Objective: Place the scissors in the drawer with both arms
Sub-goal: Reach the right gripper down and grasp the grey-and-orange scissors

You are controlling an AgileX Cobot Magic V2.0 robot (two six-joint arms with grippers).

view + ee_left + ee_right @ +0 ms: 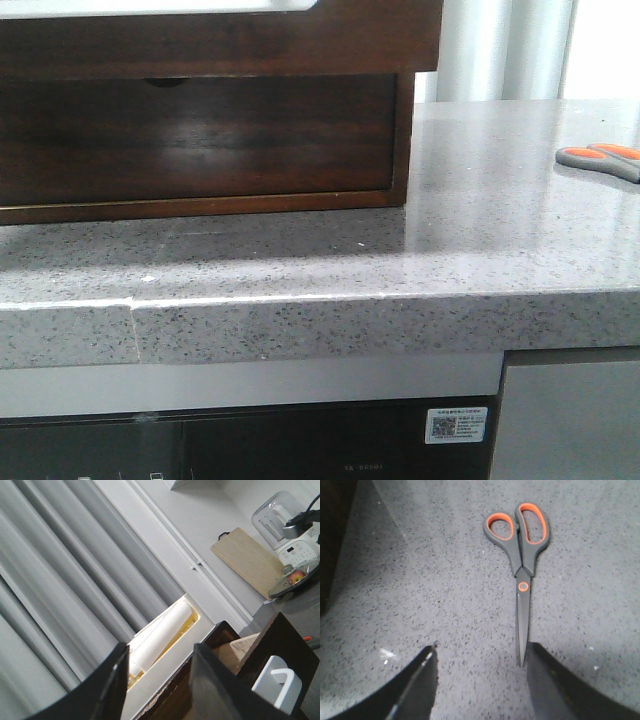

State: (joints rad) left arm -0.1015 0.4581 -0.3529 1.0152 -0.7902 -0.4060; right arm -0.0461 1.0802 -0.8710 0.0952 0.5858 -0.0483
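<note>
In the front view we see the scissors lying flat on the grey speckled countertop, at about three o'clock of the frame and partly cut off by its edge; only the grey handles with orange inserts show there. At ten to eleven o'clock stands the wooden cabinet. Its upper drawer, dark brown wood grain with a strip of white lining along its top edge, projects out over the lower drawer front, which has a half-round finger notch at its twelve o'clock. The scissors are well apart from the cabinet, with bare counter between them.

In the right wrist view we look down on the scissors, closed, blades together. Our right gripper hangs above the counter with its two dark fingers spread apart and holding nothing; the blade tip lies just beside the inner edge of one finger, and we cannot tell whether they touch.

In the left wrist view our left gripper is also parted and grasps nothing. Between and beyond its fingers we see a white paper roll lying in a pale tray, grey curtains, a wooden cutting board leaning on the wall, and a white blender.
</note>
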